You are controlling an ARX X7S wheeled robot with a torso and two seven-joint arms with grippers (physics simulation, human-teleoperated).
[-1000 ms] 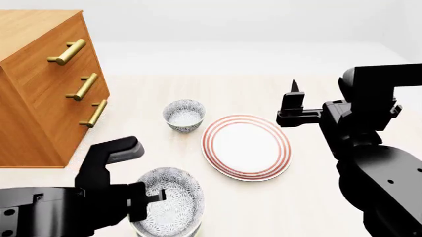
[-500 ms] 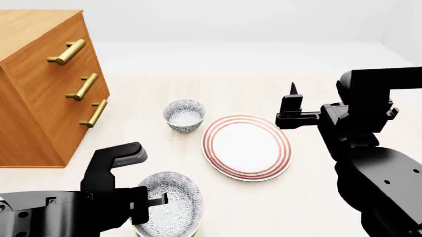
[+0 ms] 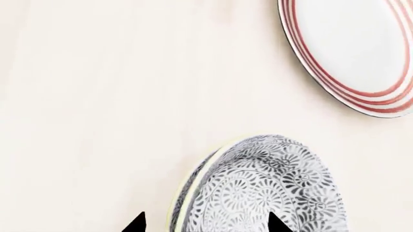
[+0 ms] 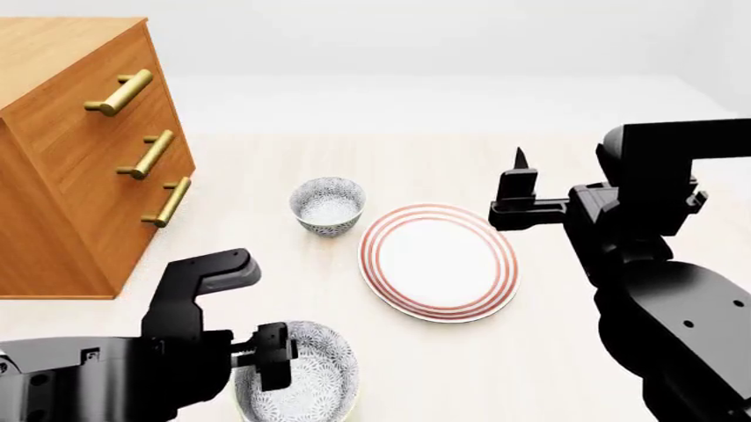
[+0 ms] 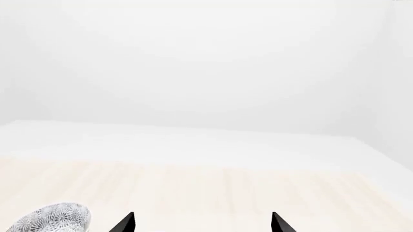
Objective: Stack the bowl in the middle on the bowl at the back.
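— Only the head view takes in both bowls?
— Yes. The bowl at the back sits just beside the red-ringed plate. The bowl in the middle is nearest the robot, well apart from it.
— Left wrist view adds?
— Blue-grey lacework up close, with a pale yellowish edge along one side.
— Grippers?
— Left gripper spread wide, tips straddling that bowl's rim. Right gripper spread, empty.

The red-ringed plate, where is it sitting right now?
In the head view the plate lies flat near the middle of the pale table, just right of the small patterned bowl and in front of the right gripper.
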